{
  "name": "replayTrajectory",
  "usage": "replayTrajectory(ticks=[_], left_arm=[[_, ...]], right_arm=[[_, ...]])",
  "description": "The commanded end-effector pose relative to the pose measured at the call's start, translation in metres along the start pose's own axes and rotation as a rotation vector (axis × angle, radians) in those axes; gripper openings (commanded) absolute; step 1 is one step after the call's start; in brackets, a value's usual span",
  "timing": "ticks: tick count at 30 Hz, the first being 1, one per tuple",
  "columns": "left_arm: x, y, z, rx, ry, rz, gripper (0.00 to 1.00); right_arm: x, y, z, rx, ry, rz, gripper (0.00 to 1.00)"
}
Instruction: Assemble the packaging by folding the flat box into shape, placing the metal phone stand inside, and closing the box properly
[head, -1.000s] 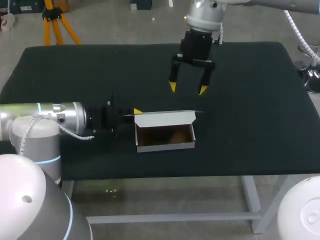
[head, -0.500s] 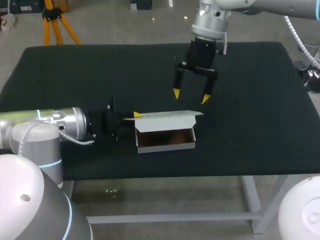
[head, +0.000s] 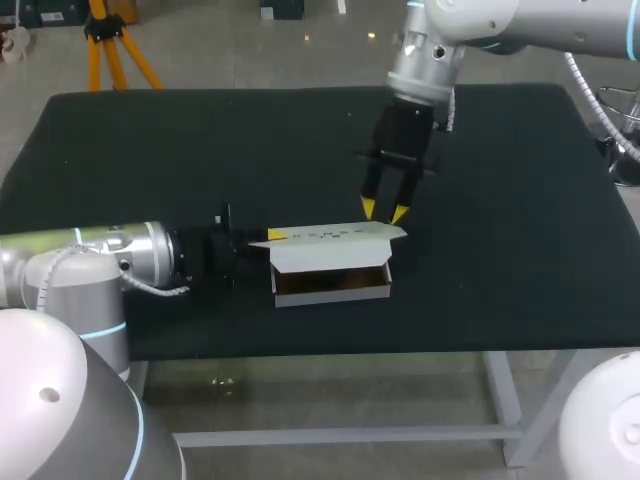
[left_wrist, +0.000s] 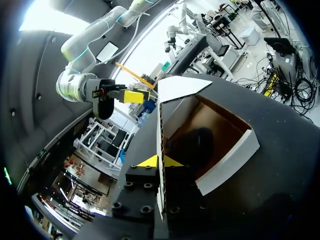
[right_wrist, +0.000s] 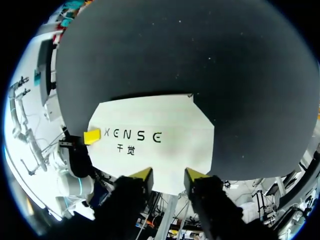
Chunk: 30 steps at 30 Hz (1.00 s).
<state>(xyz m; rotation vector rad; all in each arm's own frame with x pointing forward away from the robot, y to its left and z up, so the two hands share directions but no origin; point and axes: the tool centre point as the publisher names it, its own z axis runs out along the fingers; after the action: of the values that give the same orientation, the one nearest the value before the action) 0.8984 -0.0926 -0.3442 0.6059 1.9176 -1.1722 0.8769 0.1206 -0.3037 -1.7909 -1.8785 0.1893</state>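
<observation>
The white box (head: 335, 285) stands near the table's front, brown inside. Its lid (head: 330, 236) leans forward over the opening. In the left wrist view a dark rounded shape, seemingly the phone stand (left_wrist: 192, 145), lies inside the box (left_wrist: 227, 160). My left gripper (head: 274, 235) is at the lid's left end, and in its own view this gripper (left_wrist: 160, 161) is shut on the thin lid panel (left_wrist: 177, 87). My right gripper (head: 384, 211) hangs just behind the lid's back right edge. In the right wrist view, that gripper (right_wrist: 167, 175) stands open by a narrow gap over the printed lid (right_wrist: 160, 130).
Black cloth covers the table (head: 150, 150), bare around the box. My left arm (head: 90, 255) lies low along the front left. The box sits close to the table's front edge (head: 400, 345).
My right gripper has come down and forward to the lid's back edge, and its fingers have narrowed from wide apart. The lid has tipped further forward over the box.
</observation>
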Motion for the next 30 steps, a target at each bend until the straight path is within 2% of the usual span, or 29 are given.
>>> replayTrajectory(ticks=[1, 15, 30], left_arm=[[0.005, 0.0, 0.004, -0.005, -0.008, 0.011, 0.0], [0.01, -0.001, 0.008, 0.007, -0.029, 0.075, 0.0], [0.015, 0.002, 0.004, -0.014, -0.057, 0.111, 0.0]], right_arm=[[-0.003, 0.003, 0.005, 0.016, -0.002, 0.003, 0.44], [-0.011, 0.007, 0.019, 0.038, 0.006, 0.01, 0.4], [-0.02, 0.004, 0.028, 0.055, 0.008, 0.017, 0.39]])
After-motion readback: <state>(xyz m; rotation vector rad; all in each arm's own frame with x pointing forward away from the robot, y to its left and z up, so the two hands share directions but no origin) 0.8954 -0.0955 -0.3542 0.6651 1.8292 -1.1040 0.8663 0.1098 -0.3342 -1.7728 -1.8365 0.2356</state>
